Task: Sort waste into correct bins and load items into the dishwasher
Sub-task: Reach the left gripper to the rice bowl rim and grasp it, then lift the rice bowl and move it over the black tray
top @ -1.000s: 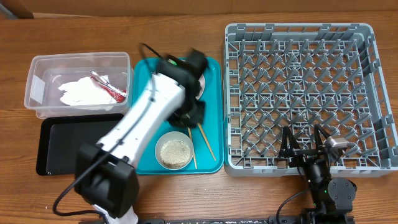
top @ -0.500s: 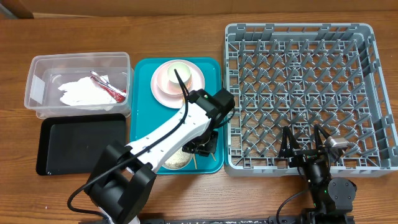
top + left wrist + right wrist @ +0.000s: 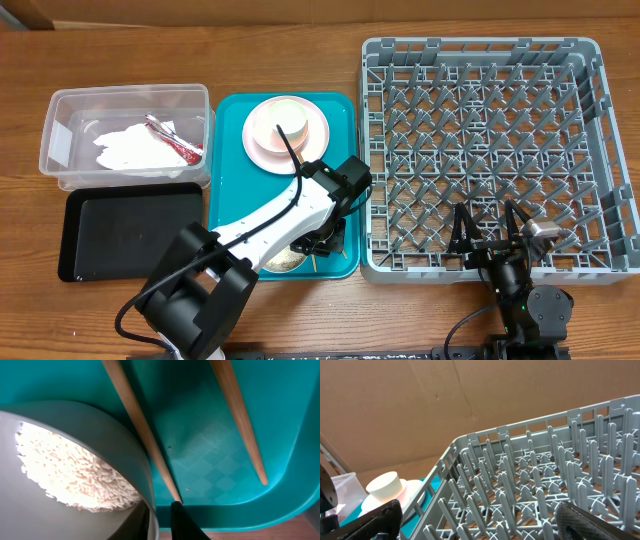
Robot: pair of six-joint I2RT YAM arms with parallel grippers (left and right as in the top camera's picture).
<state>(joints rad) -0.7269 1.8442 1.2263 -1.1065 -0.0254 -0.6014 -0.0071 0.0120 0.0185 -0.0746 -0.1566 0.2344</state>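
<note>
My left gripper (image 3: 318, 240) is down at the front of the teal tray (image 3: 225, 190). Its fingers (image 3: 162, 522) straddle the right rim of the whitish bowl (image 3: 125, 435) holding white rice (image 3: 75, 475), about to close on it. The bowl is mostly hidden under the arm from overhead (image 3: 278, 260). Two wooden chopsticks (image 3: 145, 445) lie on the tray just beside the bowl. A pink plate (image 3: 262, 140) with a white cup (image 3: 385, 485) stands at the tray's back. My right gripper (image 3: 480, 527) is open and empty at the grey dish rack's (image 3: 480, 150) front edge.
The clear tub (image 3: 60, 150) at the left holds a crumpled white napkin (image 3: 125, 148) and a red wrapper (image 3: 175, 140). The shallow black tray (image 3: 130, 235) lies in front of it. The rack holds no dishes. Its wall stands right beside the teal tray.
My left arm swung from the plate at the tray's back to the rice bowl at the front and settled over its rim. The right arm has not moved.
</note>
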